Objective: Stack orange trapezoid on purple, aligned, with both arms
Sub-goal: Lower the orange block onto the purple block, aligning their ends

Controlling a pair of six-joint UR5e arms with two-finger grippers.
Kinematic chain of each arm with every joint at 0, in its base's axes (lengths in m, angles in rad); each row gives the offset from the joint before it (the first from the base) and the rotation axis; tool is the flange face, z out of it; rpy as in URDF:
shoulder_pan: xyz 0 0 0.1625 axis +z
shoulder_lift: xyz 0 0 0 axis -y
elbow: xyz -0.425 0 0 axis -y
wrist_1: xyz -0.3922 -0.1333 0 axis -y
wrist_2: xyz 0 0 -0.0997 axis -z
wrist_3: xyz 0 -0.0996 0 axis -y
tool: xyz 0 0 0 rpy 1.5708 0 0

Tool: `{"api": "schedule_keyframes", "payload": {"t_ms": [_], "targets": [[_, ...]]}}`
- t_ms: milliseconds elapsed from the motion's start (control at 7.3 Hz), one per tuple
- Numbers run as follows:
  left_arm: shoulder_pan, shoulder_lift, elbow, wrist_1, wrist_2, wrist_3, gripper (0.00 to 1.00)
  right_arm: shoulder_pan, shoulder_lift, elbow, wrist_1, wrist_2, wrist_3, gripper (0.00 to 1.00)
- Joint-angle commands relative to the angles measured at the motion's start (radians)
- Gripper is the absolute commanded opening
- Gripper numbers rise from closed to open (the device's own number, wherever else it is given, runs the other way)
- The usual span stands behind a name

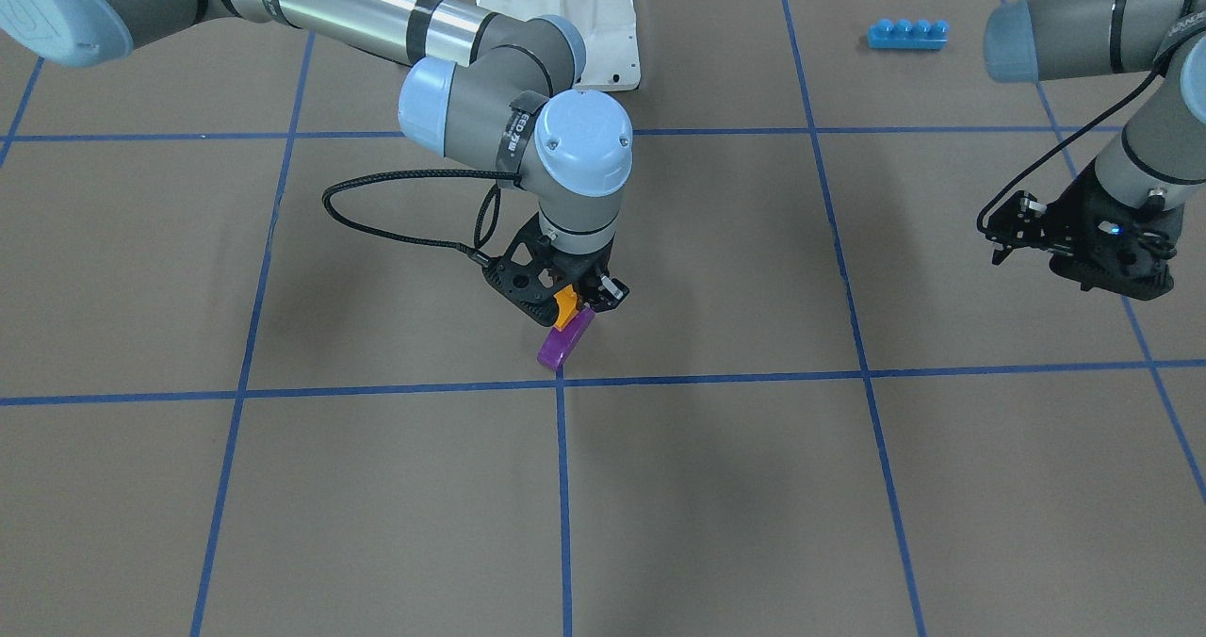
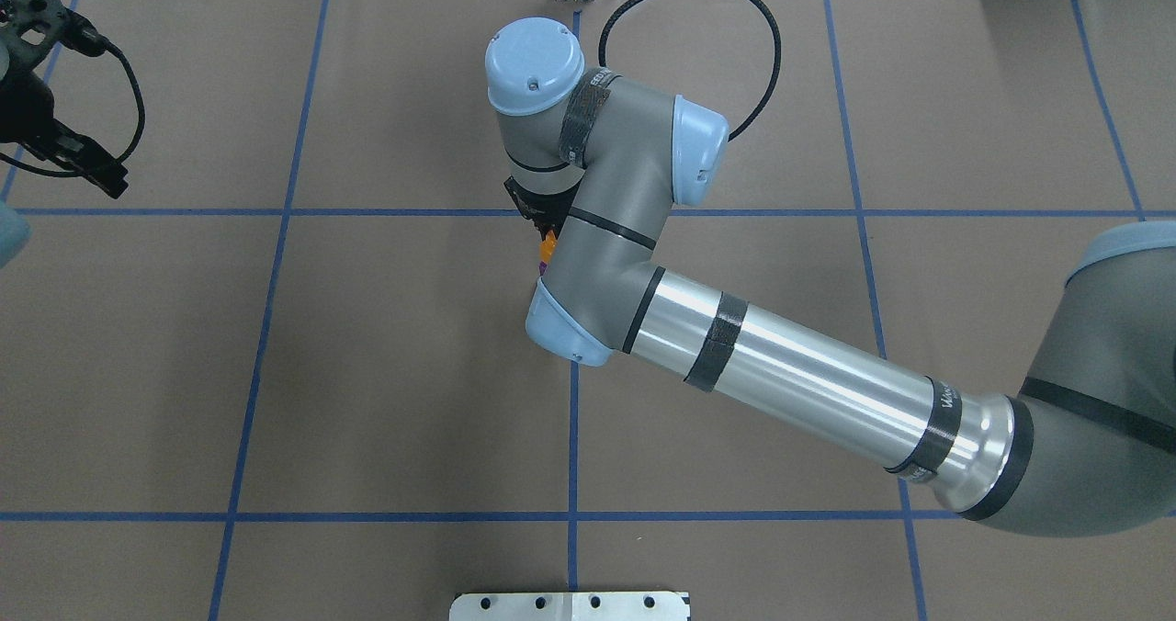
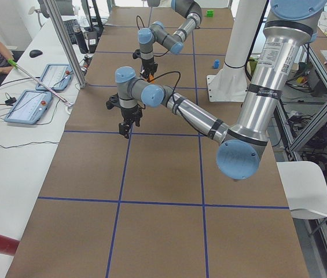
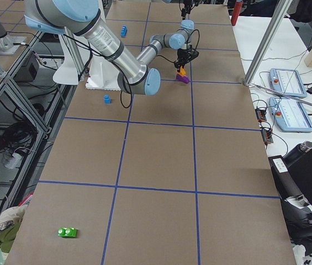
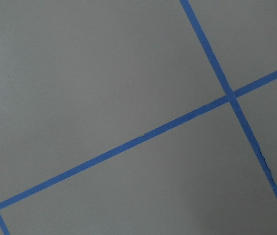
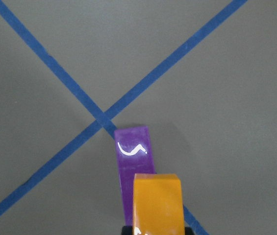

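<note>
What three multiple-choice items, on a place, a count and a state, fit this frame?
1. Where does the purple lie?
A. by a crossing of blue tape lines
B. inside a box
C. on a tray

2. How many studs has the long blue brick?
A. two
B. four
C. six

3. The right gripper is:
A. open and empty
B. shut on the orange trapezoid
C. out of view

Answers:
1 A, the front-facing view shows it just above the tape crossing.
2 B, four studs show in a row.
3 B, the orange trapezoid sits between its fingers.
</note>
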Motion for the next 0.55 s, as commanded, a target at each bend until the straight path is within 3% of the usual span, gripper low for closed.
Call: {"api": "schedule_keyframes", "payload": {"t_ms": [0,411], "targets": [[0.000,0.000,0.001,0.000,0.000,0.001,1.00,-0.002,0.003,0.006,0.013,0.002,0.006,0.00],[0.000,-0.001,0.024,-0.026,-0.001,-0.001,1.00,-0.005,0.003,0.007,0.013,0.003,0.008,0.00]]}}
